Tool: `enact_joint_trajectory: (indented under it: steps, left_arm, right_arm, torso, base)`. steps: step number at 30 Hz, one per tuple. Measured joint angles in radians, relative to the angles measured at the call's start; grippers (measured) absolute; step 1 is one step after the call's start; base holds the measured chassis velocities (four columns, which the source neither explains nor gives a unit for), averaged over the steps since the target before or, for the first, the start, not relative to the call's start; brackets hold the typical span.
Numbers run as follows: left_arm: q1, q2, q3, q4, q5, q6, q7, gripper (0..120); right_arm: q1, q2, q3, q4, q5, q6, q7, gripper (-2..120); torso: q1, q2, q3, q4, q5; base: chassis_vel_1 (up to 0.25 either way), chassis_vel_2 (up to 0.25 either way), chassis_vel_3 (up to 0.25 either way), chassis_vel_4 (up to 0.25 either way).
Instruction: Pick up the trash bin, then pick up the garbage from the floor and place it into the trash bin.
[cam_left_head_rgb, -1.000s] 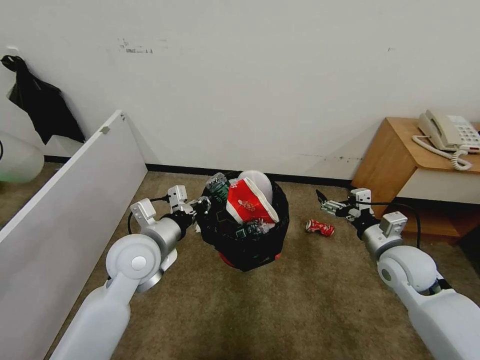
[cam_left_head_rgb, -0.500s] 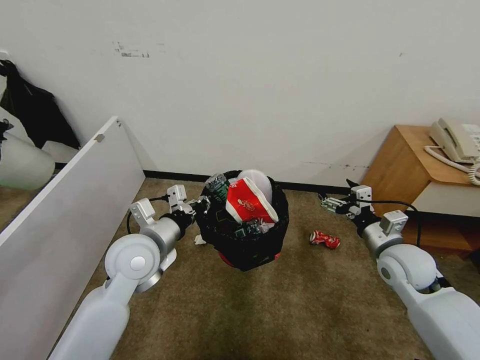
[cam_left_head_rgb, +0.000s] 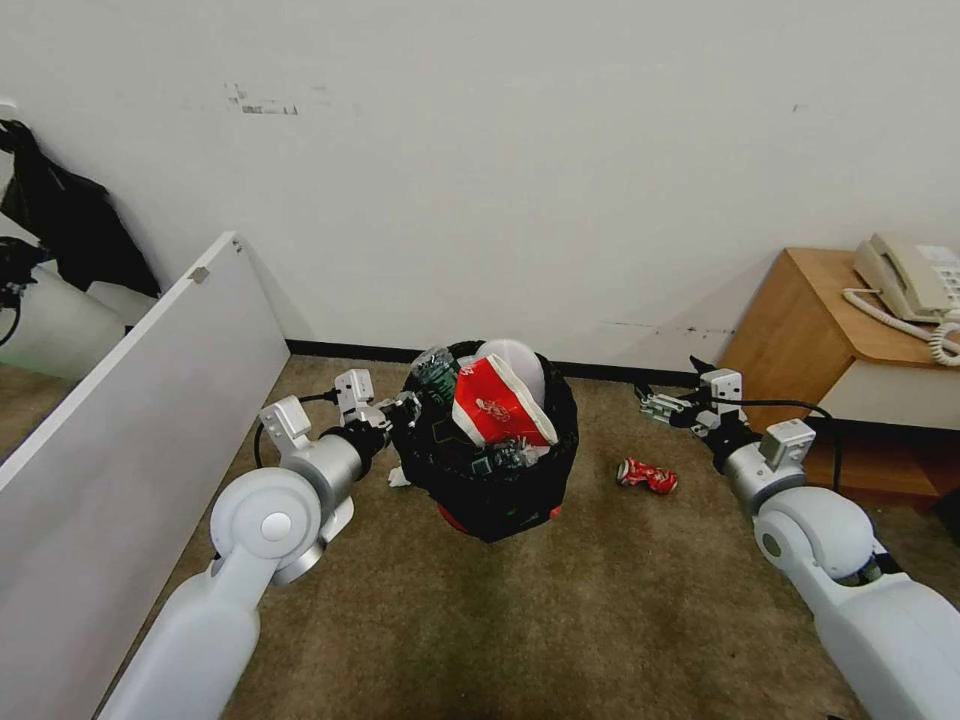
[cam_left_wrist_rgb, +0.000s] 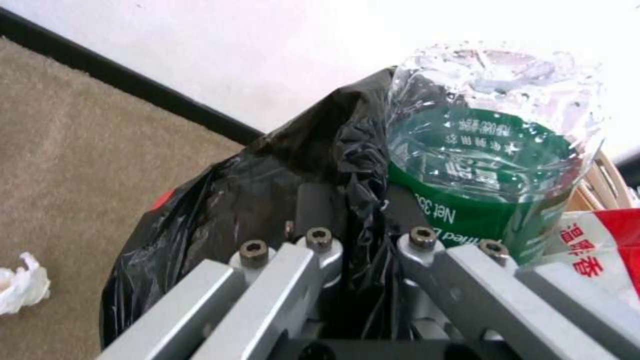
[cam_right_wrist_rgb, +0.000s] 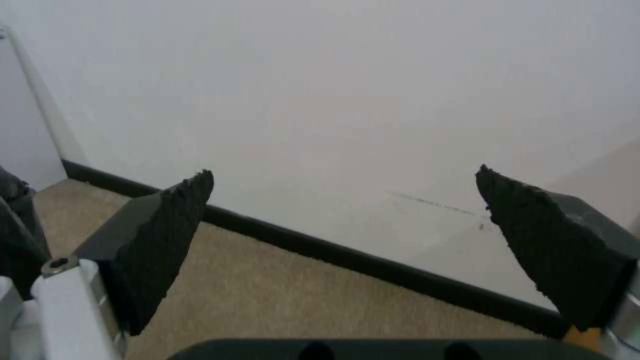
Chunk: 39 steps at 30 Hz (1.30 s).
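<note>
We see the bin (cam_left_head_rgb: 490, 470) near the middle of the head view, held up by the left gripper (cam_left_head_rgb: 403, 410), which clamps the bin's rim at its 9 o'clock side. In the left wrist view the fingers (cam_left_wrist_rgb: 313, 210) are closed on the black bag (cam_left_wrist_rgb: 267, 190) that drapes over the rim. The bin is very full: a bottle (cam_left_head_rgb: 436, 372) with a green label stands just inside the rim by the gripper, a red-white carton (cam_left_head_rgb: 497, 405) leans across the middle, and a pale round thing rises behind it at 12 o'clock.

On the carpet (cam_left_head_rgb: 560, 620) a crushed can (cam_left_head_rgb: 647, 476) lies at 3 o'clock from the bin, well apart from it, with bare carpet all around. A white paper wad (cam_left_head_rgb: 398, 477) lies at 8 o'clock from the bin, close beside the left arm.

The right gripper (cam_left_head_rgb: 668, 408) hangs in the air at 1 o'clock from the can, near the wall's dark baseboard (cam_left_head_rgb: 600, 362). In the right wrist view its pads (cam_right_wrist_rgb: 160, 240) stand wide apart with nothing between them.

The open room is narrow at the sides: a white panel (cam_left_head_rgb: 130, 400) closes the edge at 9 o'clock, and a wooden table (cam_left_head_rgb: 800, 310) with a phone (cam_left_head_rgb: 905, 280) stands at 3 o'clock, just beyond the right arm. Toward 6 o'clock the carpet is free.
</note>
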<state>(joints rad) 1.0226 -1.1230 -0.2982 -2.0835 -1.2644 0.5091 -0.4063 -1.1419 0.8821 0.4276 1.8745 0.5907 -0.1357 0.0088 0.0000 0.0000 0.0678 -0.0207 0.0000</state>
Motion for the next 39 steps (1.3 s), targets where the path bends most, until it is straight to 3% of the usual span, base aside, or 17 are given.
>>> enact_joint_trajectory:
  steps: [21,39]
  left_arm:
    - [-0.009,-0.004,0.004,0.011,0.001,0.000,0.000,4]
    - [-0.006,-0.006,0.009,0.011,0.004,0.000,0.000,4]
  right_arm:
    - [0.018,0.001,-0.004,-0.010,-0.015,0.018,0.002,100]
    - [0.018,0.001,-0.005,-0.017,-0.017,0.044,-0.023,100]
  torso:
    - [0.000,0.000,0.001,0.0002,0.0000]
    - [0.000,0.000,0.000,0.0001,0.0000]
  base:
    - [-0.196,0.190,0.188,-0.177]
    - [0.003,-0.006,-0.007,0.006]
